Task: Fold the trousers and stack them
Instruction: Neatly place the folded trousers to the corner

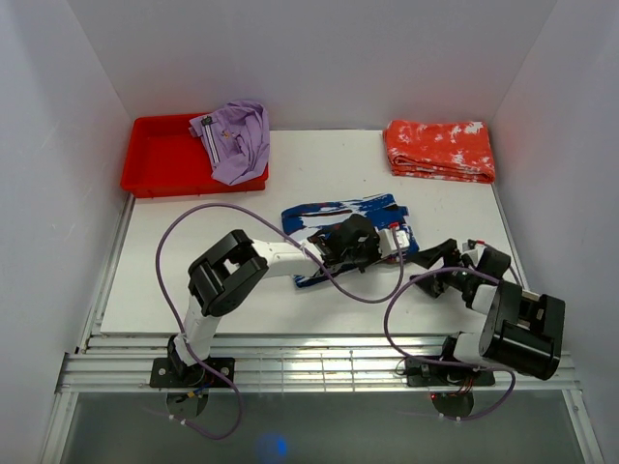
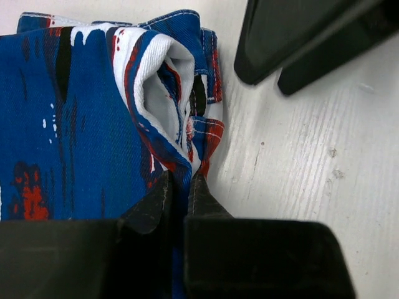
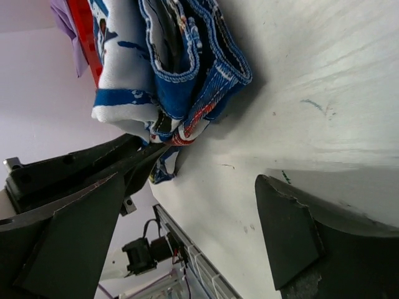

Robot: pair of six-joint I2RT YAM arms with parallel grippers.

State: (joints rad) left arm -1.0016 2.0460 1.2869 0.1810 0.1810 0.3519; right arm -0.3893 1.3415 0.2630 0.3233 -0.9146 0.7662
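The trousers (image 1: 338,215), in a blue, white and black print with red patches, lie bunched in the middle of the white table (image 1: 193,280). My left gripper (image 1: 387,242) is shut on a fold of fabric at their right edge. In the left wrist view the trousers (image 2: 81,124) fill the left side and both fingertips (image 2: 201,190) pinch the cloth. My right gripper (image 1: 447,259) is open and empty just right of the trousers. In the right wrist view the trousers (image 3: 181,68) lie ahead of its spread fingers (image 3: 283,237).
A red tray (image 1: 160,159) at the back left holds a lilac garment (image 1: 237,140). A folded orange-red garment with white splotches (image 1: 440,150) lies at the back right. The right gripper's fingers show at the top right of the left wrist view (image 2: 293,37).
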